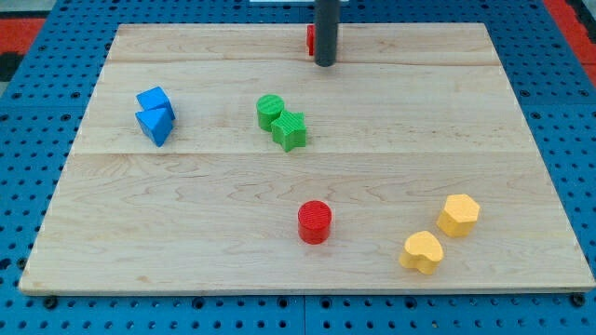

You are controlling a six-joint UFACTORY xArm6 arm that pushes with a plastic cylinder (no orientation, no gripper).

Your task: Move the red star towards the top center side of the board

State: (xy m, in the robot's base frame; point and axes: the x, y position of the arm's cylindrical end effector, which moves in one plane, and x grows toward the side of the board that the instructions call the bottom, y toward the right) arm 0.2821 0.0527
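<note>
There are no jaws on this arm to be apart or together, only a dark rod, and my tip (324,63) rests on the bench (186,233) close to its top edge, near the middle. The red star (310,39) is mostly hidden behind the rod; a sliver of red shows just to the view's left of it and slightly above my tip, touching or nearly so, though its shape cannot be made out. It seems to sit about where the task wants it, so I judge the push nearly done. Everything else lies below my tip: the green pair (281,123) close beneath, the blue pair (155,113) off to the view's left, the red cylinder (315,221) well below, and the yellow pair (440,233) towards the bottom right, all clear of the pushing line.
</note>
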